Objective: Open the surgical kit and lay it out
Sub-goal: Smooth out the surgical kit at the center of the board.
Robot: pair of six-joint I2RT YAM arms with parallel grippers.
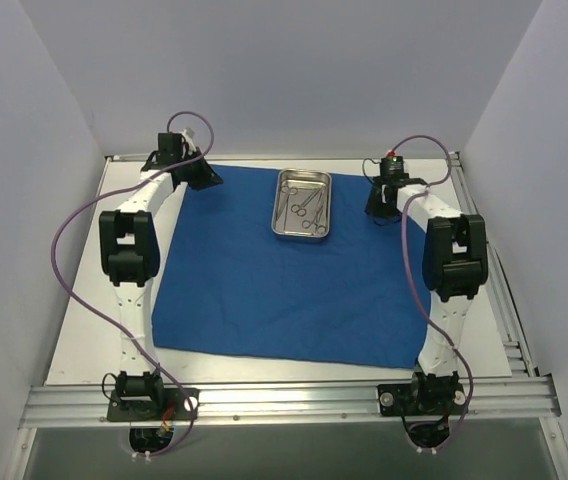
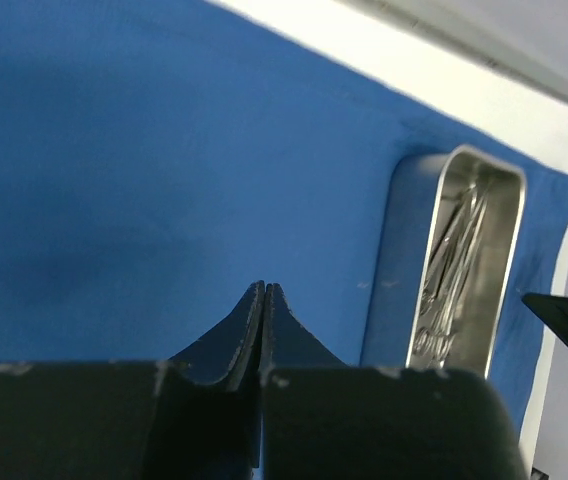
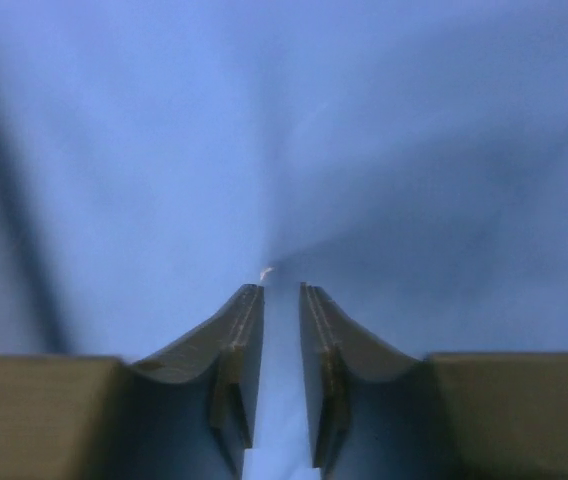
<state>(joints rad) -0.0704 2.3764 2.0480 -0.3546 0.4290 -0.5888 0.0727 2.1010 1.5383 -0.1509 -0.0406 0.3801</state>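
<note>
The royal-blue cloth wrap (image 1: 284,290) lies spread flat on the table. The steel tray (image 1: 302,203) stands on its far middle with a few scissor-like instruments (image 1: 304,208) inside. It also shows in the left wrist view (image 2: 464,270). My left gripper (image 1: 200,173) is over the cloth's far left corner; in the left wrist view (image 2: 264,288) its jaws are pressed together with nothing seen between them. My right gripper (image 1: 382,203) is at the cloth's far right edge, right of the tray; in the right wrist view (image 3: 281,288) its jaws stand a narrow gap apart just above the cloth (image 3: 294,150).
White walls close in the table on the left, right and back. A metal rail (image 1: 294,402) runs along the near edge with both arm bases. Bare white table (image 1: 84,350) shows left of the cloth. Purple cables loop beside each arm.
</note>
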